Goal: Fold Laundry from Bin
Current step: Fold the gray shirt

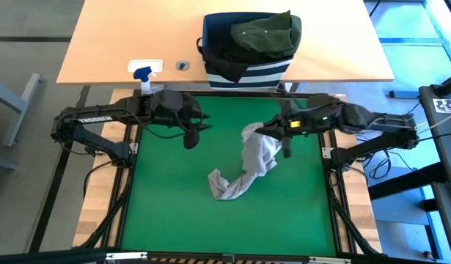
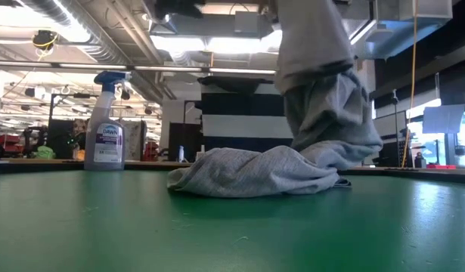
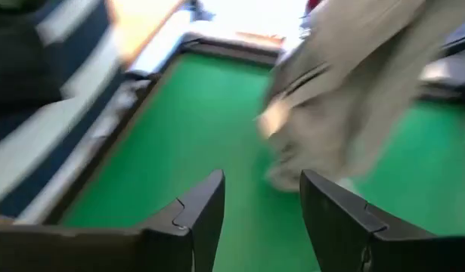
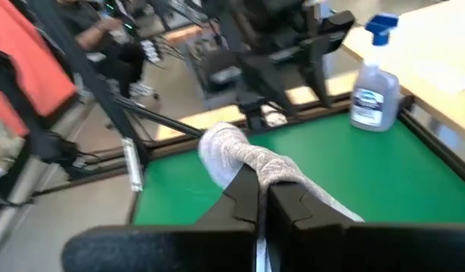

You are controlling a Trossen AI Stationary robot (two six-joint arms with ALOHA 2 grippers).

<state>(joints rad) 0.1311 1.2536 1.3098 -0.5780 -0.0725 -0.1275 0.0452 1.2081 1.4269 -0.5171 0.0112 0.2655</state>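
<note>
The light grey garment (image 1: 251,158) hangs from my right gripper (image 1: 260,132), which is shut on it above the middle of the green mat (image 1: 174,213). Its lower end (image 2: 247,174) lies heaped on the mat. My left gripper (image 1: 199,130) stands open to the garment's left, above the mat, nothing between its fingers (image 3: 202,215); the grey cloth (image 3: 345,91) shows ahead of them. The striped navy bin (image 1: 247,66) stands past the mat's far edge, with a dark olive garment (image 1: 265,33) on top of it. My right gripper pinches a bunched, rope-like part of the grey garment (image 4: 255,162) between its two shut fingers (image 4: 243,200); several layers seem gathered there. The fingers come nearly level from the table's right. The cloth hangs slack below them, its lower end (image 1: 225,187) resting on the mat.
A clear spray bottle with a blue nozzle (image 1: 144,75) stands at the mat's far left corner, also seen in the low view (image 2: 107,125). The mat's black frame (image 1: 130,183) borders it on the left and right. Bare green mat lies toward the near edge.
</note>
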